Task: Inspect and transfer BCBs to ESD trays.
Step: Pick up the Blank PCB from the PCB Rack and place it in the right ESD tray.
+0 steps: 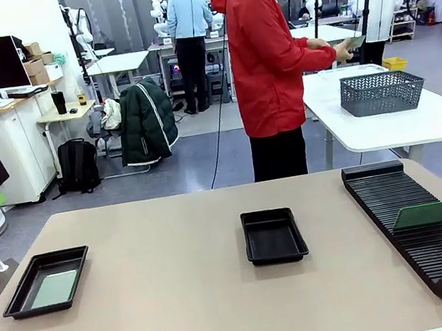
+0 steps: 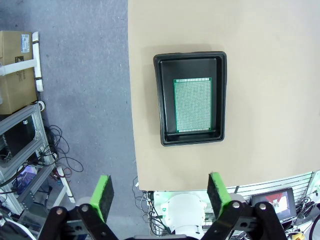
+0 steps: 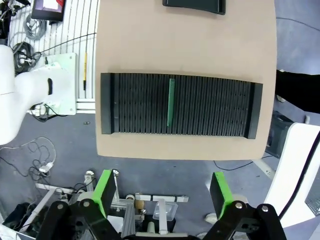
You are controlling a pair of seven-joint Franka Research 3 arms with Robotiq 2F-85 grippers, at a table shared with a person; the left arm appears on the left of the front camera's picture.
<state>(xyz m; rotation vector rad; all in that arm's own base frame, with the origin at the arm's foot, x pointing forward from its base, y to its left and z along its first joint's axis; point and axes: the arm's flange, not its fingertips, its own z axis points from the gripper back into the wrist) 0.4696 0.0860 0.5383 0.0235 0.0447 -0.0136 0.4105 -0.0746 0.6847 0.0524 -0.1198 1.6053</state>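
The left fingers (image 2: pixel 104 197) are spread wide, green pads apart, nothing between them. Straight ahead of the gap, nearer the right-hand pad's line, a shallow black plastic tray with a flared rim (image 2: pixel 190 56) sits on the tan surface (image 2: pixel 270 75). In it lies a thin green rectangular circuit board (image 2: pixel 192 105), flat on the tray floor. Its face is a fine pale dot grid inside a darker green border. It sits closer to the end wall nearest the fingers and is well apart from the pads. Bare tan surface is all that lies between pads and tray. The surface's edge runs ahead from just inside the left-hand pad, so that pad hangs over grey floor (image 2: pixel 85 100), with a cardboard box (image 2: pixel 15 70) and loose cables off to its outer side.

The right fingers (image 3: pixel 103 192) are likewise spread wide and hold nothing. Ahead of them a long black ribbed slotted rack (image 3: pixel 215 107) lies crosswise on the surface. A second green board (image 3: pixel 170 102) stands on edge in one slot, about opposite the gap between the pads. From the wrist it is a thin green line; the front view shows it leaning. Beyond the rack sits a second black tray (image 1: pixel 270 213) of the same kind.

Past the far edge, a person in a red top (image 1: pixel 266 56) is turned toward a white table (image 1: pixel 417 120) carrying a grey mesh basket (image 1: pixel 381 92). The hands hold something small and pale green, too small to identify.
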